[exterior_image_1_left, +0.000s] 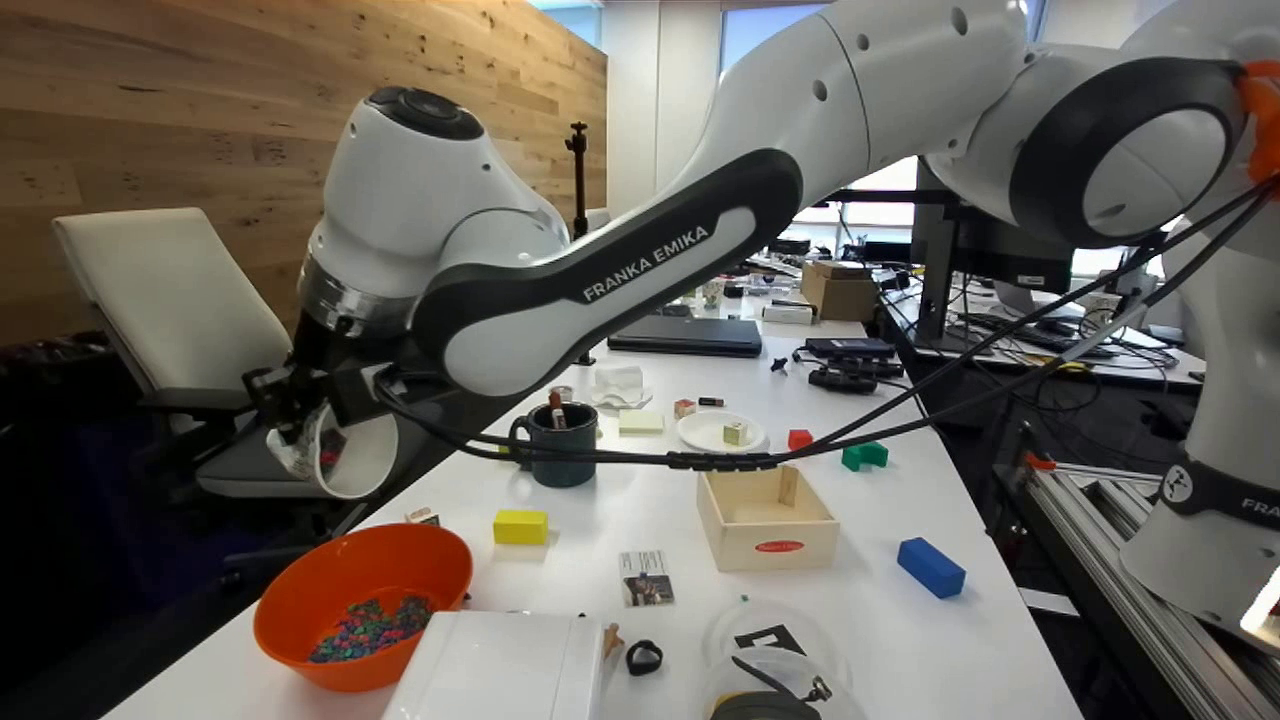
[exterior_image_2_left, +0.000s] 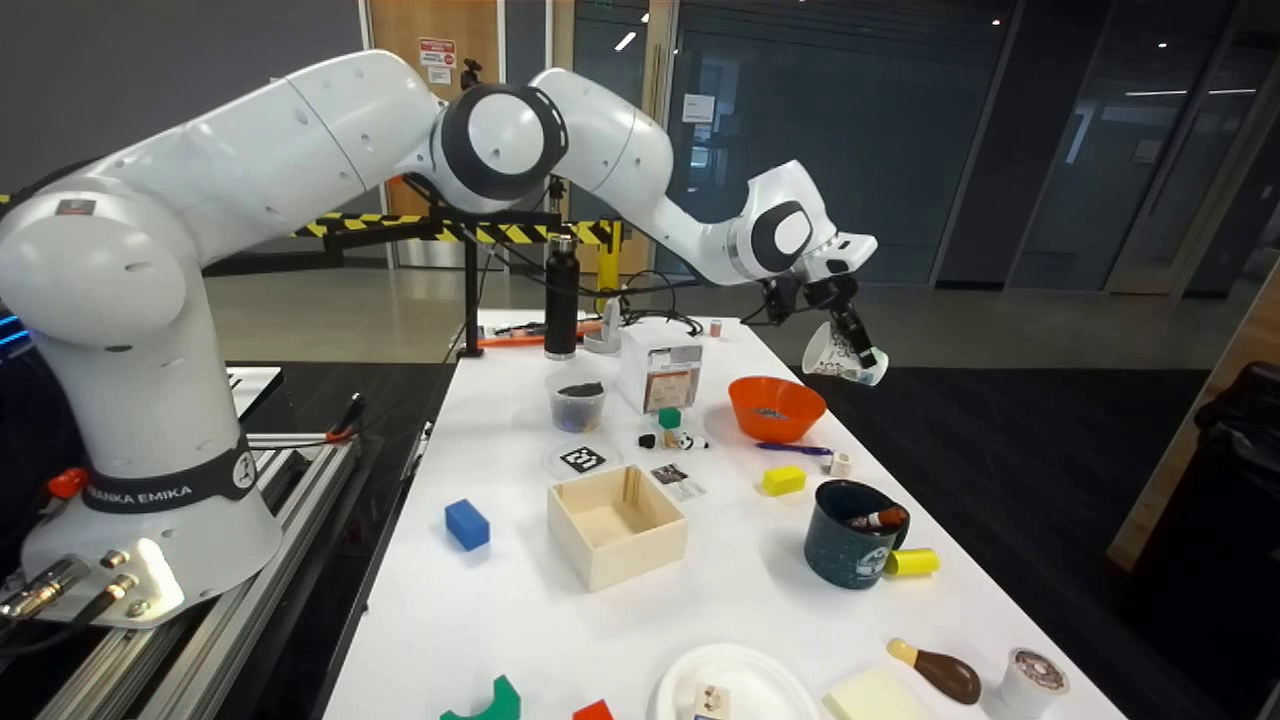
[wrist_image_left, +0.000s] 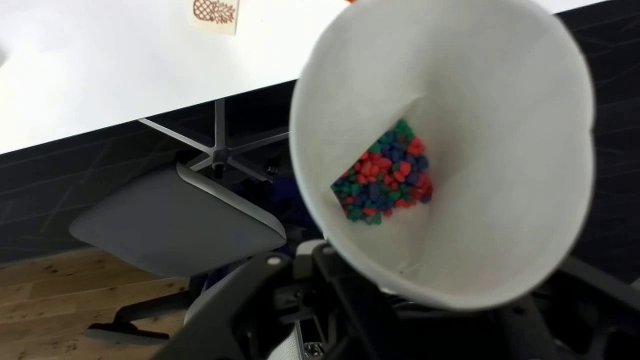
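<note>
My gripper (exterior_image_2_left: 856, 345) is shut around a white paper cup (wrist_image_left: 505, 150) with a printed outside. The cup lies tilted on its side, its mouth facing the wrist camera. Inside it, red, green and blue pebbles (wrist_image_left: 382, 172) are gathered at the bottom. In both exterior views the cup hangs above table height, out past the long table edge, with the floor and a chair below it in the wrist view. An orange bowl (exterior_image_1_left: 300, 590) stands on the table near that edge, holding similar small pebbles (exterior_image_1_left: 370, 632). The cup hides most of the fingers in the wrist view.
A yellow block (exterior_image_1_left: 521, 527) and a dark mug (exterior_image_2_left: 850, 535) stand along the same edge. Farther in are an open wooden box (exterior_image_2_left: 615, 530), a blue block (exterior_image_2_left: 467, 525) and a white box (exterior_image_2_left: 660, 365) beside the bowl. An office chair (exterior_image_1_left: 180, 300) is beyond the table.
</note>
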